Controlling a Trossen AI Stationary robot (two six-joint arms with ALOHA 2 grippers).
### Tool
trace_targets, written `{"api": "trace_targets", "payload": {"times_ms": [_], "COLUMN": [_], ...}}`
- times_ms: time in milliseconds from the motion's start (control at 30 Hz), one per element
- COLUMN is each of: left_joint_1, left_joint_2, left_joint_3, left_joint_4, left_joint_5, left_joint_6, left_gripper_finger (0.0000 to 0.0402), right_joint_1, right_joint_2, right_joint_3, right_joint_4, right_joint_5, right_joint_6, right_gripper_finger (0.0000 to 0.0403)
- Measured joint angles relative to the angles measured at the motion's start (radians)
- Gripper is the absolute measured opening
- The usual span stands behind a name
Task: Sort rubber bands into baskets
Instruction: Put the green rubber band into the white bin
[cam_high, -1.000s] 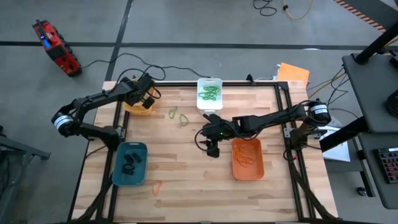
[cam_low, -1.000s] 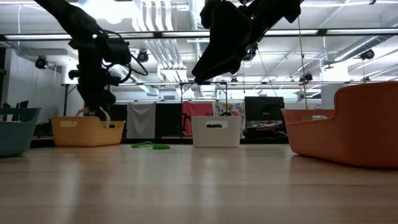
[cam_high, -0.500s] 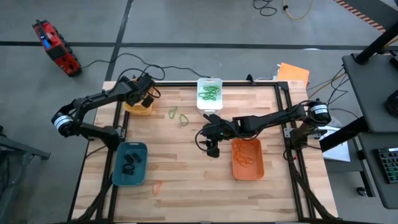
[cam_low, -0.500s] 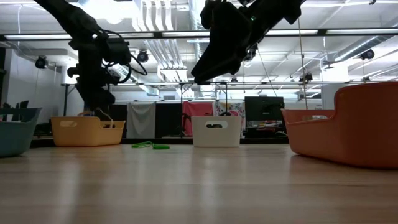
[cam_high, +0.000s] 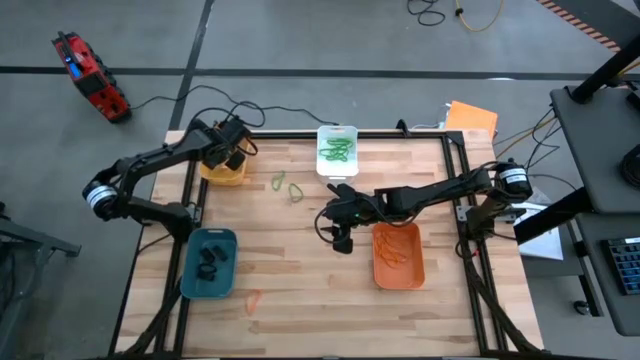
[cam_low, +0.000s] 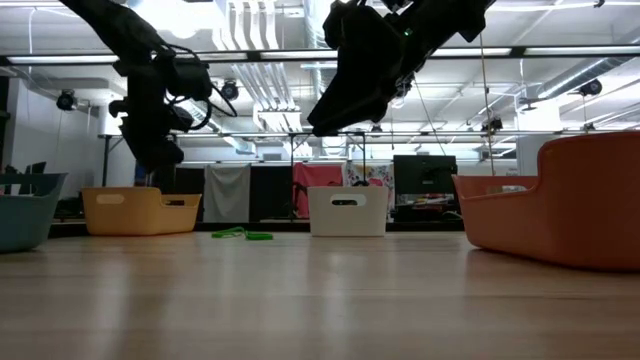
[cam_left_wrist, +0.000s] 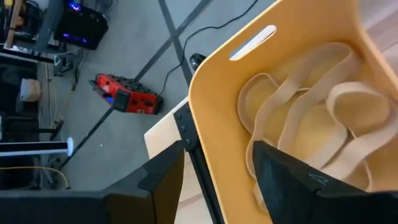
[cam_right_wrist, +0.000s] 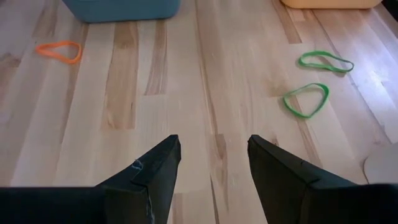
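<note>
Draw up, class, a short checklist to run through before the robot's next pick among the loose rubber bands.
1. Left tool open and empty above the yellow basket: ok.
2. Tan bands lie inside the yellow basket: ok.
3. Right tool open, nothing between its fingers: ok.
4. Two green bands loose on the table, unsorted: not ok.
5. Orange band loose near the teal basket: not ok.

Wood and plastic, as we see them
We note a pale, matt planked wooden table (cam_right_wrist: 155, 124), a smooth plastic yellow basket (cam_left_wrist: 217, 118), and flat rubbery tan bands (cam_left_wrist: 311, 106).
</note>
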Motion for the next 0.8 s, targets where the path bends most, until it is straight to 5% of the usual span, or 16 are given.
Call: {"api": "trace_targets", "payload": {"times_ms": [233, 533, 800], "left_joint_1": [-0.102, -0.583, -0.952], "left_joint_2": [-0.06, -0.252, -0.254], "left_joint_3": [0.018, -0.087, -0.236], "left_joint_4": [-0.049, 0.032, 0.303], "left_joint_5": [0.129, 0.214, 0.335], "left_joint_6": [-0.087, -0.183, -0.088], "left_gripper_finger": [0.0178, 0.0178, 0.0178], "right_joint_1": [0.0, 0.0, 0.002], "right_joint_2": [0.0, 0.0, -0.003], "right_joint_3": [-0.011, -0.067, -0.112], "right_joint_4": [0.006, 0.096, 0.117], "right_joint_5": [0.0, 0.0, 0.0], "right_joint_6": [0.0, -0.019, -0.018], "right_gripper_finger": [0.0183, 0.0183, 0.0183]}}
